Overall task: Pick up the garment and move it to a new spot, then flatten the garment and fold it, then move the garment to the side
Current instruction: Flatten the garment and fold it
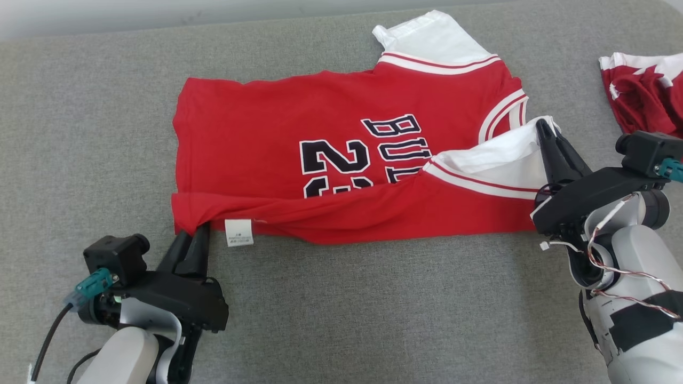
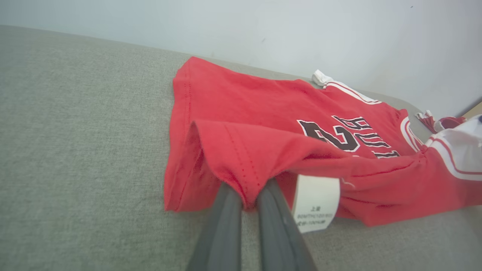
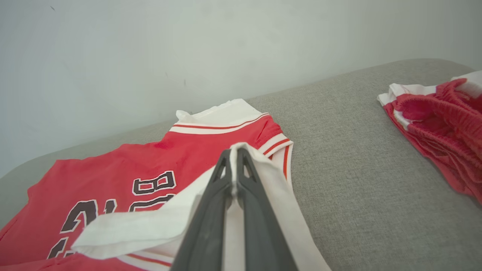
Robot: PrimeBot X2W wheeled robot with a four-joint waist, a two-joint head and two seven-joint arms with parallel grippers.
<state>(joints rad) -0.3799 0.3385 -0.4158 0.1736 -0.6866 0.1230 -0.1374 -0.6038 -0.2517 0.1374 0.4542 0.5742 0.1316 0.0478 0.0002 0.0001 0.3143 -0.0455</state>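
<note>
Here, nearest the robot, the left gripper is clenched on the red hem corner of the jersey, its two dark fingers pinching a fold of fabric just above the grey padded surface. Just beside those fingers, a white care label hangs from the turned-over edge. To the robot's right, the right gripper is closed on the rim of the near white sleeve, which is raised over the chest. Between the two grips, the jersey's near long edge is folded toward the middle, partly covering the black, white-outlined number and lettering. The rest of the jersey lies flat, spread sideways across the middle of the surface, with the far white sleeve pointing away. Well apart, at the far right, lies a crumpled red-and-white garment. A pale wall stands behind.
</note>
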